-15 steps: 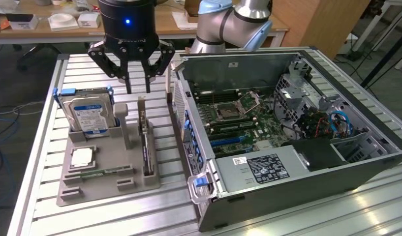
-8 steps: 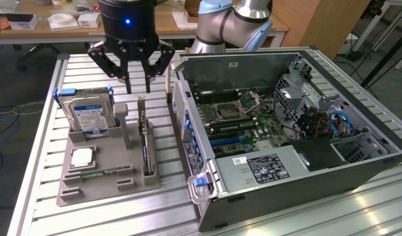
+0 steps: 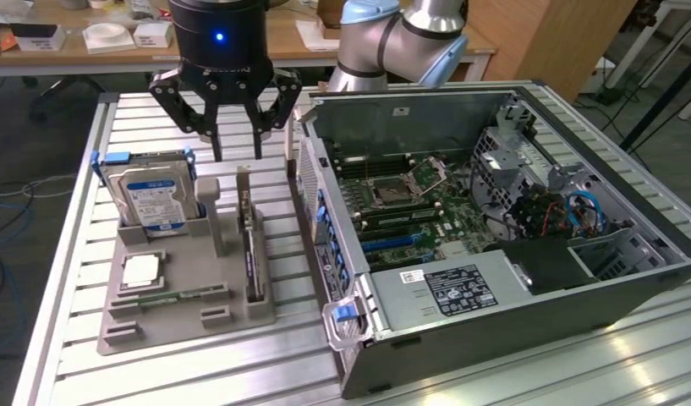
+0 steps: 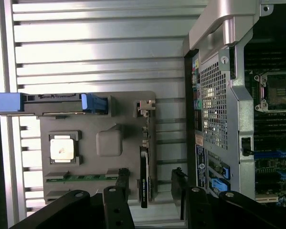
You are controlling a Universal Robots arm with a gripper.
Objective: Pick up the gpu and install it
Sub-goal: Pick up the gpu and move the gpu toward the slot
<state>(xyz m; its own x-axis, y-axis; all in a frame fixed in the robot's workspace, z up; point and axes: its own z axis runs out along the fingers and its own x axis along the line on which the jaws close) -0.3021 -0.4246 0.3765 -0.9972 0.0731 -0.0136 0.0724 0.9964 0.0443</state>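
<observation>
The gpu [image 3: 250, 245] is a long, thin dark card standing on edge in a slot of the grey holder tray [image 3: 187, 326], its metal bracket end farthest from the camera. My gripper [image 3: 237, 154] hangs open well above the card's middle, not touching the card. In the wrist view the gpu [image 4: 143, 174] runs between my two dark fingers [image 4: 121, 183], one on each side of it, with the gripper [image 4: 150, 185] centred over the card. The open computer case [image 3: 526, 292] lies at the exterior view's right, its motherboard [image 3: 419, 211] exposed.
The tray also holds an upright silver hard drive [image 3: 153, 199] with blue clips, a processor chip [image 3: 142, 269] and a green memory stick [image 3: 170, 296]. A grey post [image 3: 213, 216] stands beside the gpu. The case wall [image 3: 322, 228] rises close to the tray. Everything rests on a slatted metal table [image 3: 74, 254].
</observation>
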